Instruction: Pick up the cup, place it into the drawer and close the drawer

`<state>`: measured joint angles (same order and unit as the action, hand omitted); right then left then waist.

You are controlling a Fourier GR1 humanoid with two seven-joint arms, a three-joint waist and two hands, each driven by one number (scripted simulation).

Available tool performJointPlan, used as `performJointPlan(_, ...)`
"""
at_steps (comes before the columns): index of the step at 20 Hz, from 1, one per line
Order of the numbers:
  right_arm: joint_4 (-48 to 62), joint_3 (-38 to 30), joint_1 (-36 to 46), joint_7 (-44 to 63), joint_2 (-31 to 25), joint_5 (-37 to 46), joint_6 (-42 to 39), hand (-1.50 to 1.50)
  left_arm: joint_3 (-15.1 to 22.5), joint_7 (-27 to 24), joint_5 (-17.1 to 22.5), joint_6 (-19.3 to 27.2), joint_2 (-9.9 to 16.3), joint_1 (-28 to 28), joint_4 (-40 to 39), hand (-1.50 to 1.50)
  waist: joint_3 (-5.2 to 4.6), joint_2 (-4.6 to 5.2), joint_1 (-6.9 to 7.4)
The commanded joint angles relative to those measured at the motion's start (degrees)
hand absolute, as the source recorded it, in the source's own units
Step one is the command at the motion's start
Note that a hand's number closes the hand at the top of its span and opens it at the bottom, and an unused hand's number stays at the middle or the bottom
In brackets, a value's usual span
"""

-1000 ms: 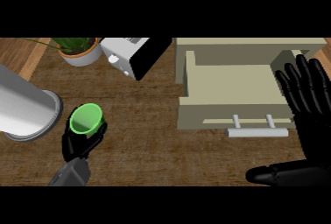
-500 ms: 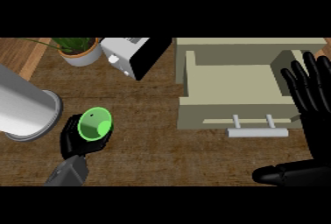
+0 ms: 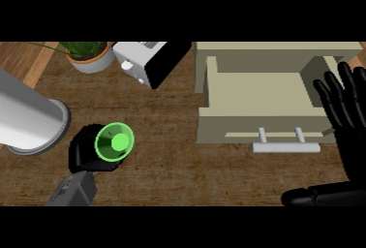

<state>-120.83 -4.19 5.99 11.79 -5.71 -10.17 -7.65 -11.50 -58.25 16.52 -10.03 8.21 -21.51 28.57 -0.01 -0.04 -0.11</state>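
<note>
Head view: the left robot hand is curled round the green cup, which sits low at the left of the wooden surface, its mouth turned up toward the camera. Well to the right, the beige drawer stands pulled out, handle facing us. The right robot hand rests by the drawer's right wall, fingers straight. I judge the pick-up step under way; next, the cup must travel right, over the drawer's front wall.
</note>
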Motion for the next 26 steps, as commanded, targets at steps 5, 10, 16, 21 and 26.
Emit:
performJointPlan(5,2.9,0.8,-3.6,-4.5,1.3,2.4,-0.6,-1.5,4.9,5.2,0.8,-5.7,-0.4,3.5,17.4,1.5,0.14,-0.37,1.03)
performJointPlan(10,2.2,-3.6,-4.1,-5.0,-1.0,-2.0,-2.6,-1.5,8.9,15.8,1.4,-3.4,-1.4,3.9,31.6,1.5,0.17,-0.46,0.84)
performJointPlan(16,2.1,-1.0,-1.0,-2.3,0.0,1.3,-0.1,-1.5,12.0,30.5,2.7,4.1,-4.7,3.5,47.8,1.5,0.06,-0.17,0.48)
performJointPlan(21,2.5,0.8,-2.0,-3.7,0.5,2.4,-1.1,-1.5,12.4,39.0,2.4,9.3,-5.1,-1.9,54.0,1.5,0.04,-0.08,0.29)
performJointPlan(26,0.0,-0.3,-2.1,-1.7,0.3,1.1,-0.5,-1.5,11.0,45.9,2.0,11.8,-4.1,-10.1,53.4,1.5,0.02,-0.02,-0.05)
